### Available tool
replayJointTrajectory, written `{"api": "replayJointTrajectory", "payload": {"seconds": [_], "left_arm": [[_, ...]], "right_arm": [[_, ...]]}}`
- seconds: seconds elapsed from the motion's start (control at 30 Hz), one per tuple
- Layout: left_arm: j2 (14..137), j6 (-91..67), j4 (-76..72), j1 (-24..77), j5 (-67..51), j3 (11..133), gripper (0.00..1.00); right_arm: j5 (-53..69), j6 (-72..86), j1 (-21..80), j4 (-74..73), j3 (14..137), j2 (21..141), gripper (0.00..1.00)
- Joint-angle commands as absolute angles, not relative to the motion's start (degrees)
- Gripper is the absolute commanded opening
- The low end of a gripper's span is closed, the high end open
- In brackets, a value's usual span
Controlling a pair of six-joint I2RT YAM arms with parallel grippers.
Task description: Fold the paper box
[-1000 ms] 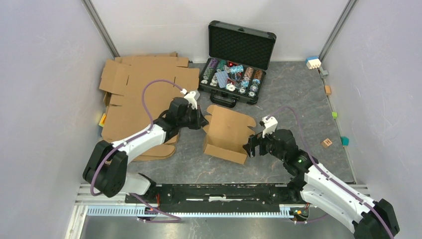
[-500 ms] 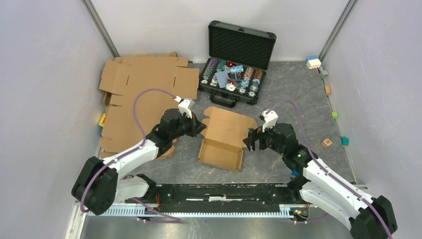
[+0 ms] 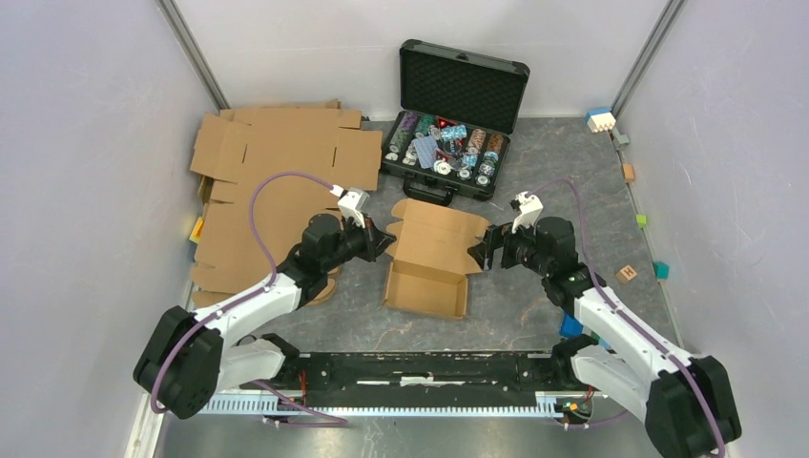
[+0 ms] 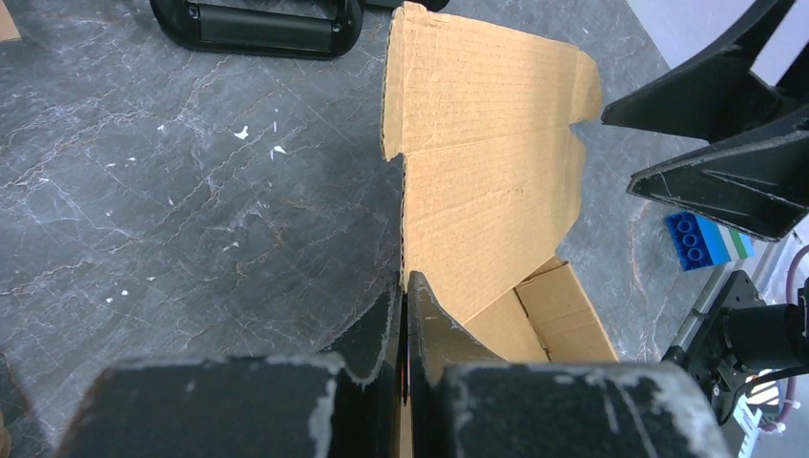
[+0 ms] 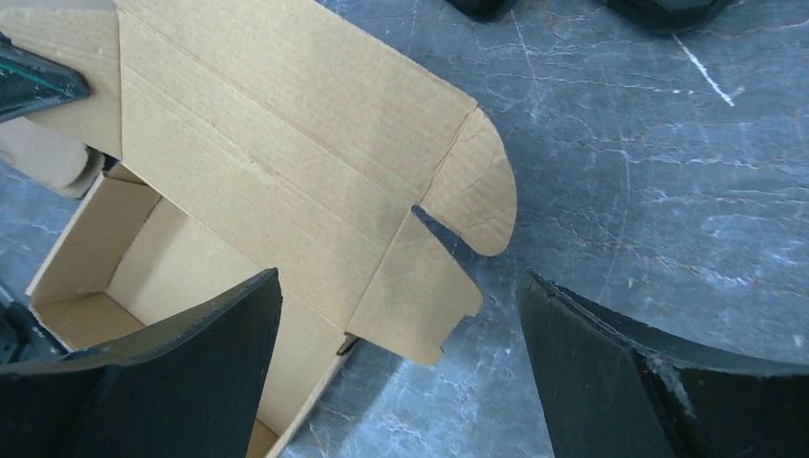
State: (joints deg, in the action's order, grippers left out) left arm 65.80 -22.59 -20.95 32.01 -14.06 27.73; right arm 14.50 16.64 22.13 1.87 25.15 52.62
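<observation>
The paper box (image 3: 431,258) is a small brown cardboard mailer in the middle of the table, its tray open toward the near edge and its lid flap raised at the back. My left gripper (image 3: 383,239) is shut on the left edge of the lid; the left wrist view shows the cardboard edge (image 4: 404,248) pinched between the closed fingers. My right gripper (image 3: 480,256) is open at the box's right side, its fingers (image 5: 200,363) straddling the right side tab (image 5: 420,286) without touching it.
Bigger flat cardboard sheets (image 3: 272,181) lie at the back left. A black foam-lined case of chips (image 3: 448,119) stands open behind the box. Small coloured blocks (image 3: 627,274) lie along the right edge, and a blue brick (image 3: 570,326) sits near my right arm.
The box is in about the same place. My right gripper has moved slightly back along the box's right side. My left gripper keeps its hold on the lid.
</observation>
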Motion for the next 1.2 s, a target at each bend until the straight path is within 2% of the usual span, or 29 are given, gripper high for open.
{"api": "replayJointTrajectory", "payload": {"seconds": [0.0,0.17,0.37,0.53,0.7,0.8,0.87,0.9,1.0,1.17], "left_arm": [[64.81,-20.89,-24.25,32.44,-14.61,27.33,0.02],[65.39,-20.92,-23.52,32.44,-14.57,27.77,0.02],[65.89,-21.15,-23.44,32.43,-14.66,28.02,0.02],[65.96,-21.18,-22.92,32.43,-14.53,28.21,0.02],[66.17,-21.35,-22.94,32.43,-14.41,28.21,0.02],[66.28,-21.33,-22.94,32.54,-14.41,28.23,0.02],[66.33,-21.36,-22.94,32.52,-14.42,28.26,0.02],[66.29,-21.36,-22.87,32.52,-14.42,28.26,0.02],[66.12,-21.31,-22.94,32.52,-14.33,28.17,0.02],[66.27,-21.36,-23.46,32.52,-14.41,27.92,0.02]], "right_arm": [[24.66,20.09,18.90,13.26,23.75,56.64,0.98],[27.09,19.83,15.83,14.53,23.39,60.14,0.97],[32.70,21.42,14.67,17.60,21.37,60.42,0.75],[35.16,22.43,14.73,18.13,20.74,60.88,0.65],[35.79,22.98,14.74,16.84,21.31,59.73,0.48],[36.28,23.02,14.73,15.35,22.03,59.76,0.45],[36.35,22.91,14.68,14.31,22.62,59.71,0.46],[35.81,22.51,14.68,13.62,22.94,59.61,0.50],[29.66,19.00,14.44,7.79,24.58,59.31,0.79],[26.84,18.20,12.88,8.51,21.63,58.98,0.95]]}}
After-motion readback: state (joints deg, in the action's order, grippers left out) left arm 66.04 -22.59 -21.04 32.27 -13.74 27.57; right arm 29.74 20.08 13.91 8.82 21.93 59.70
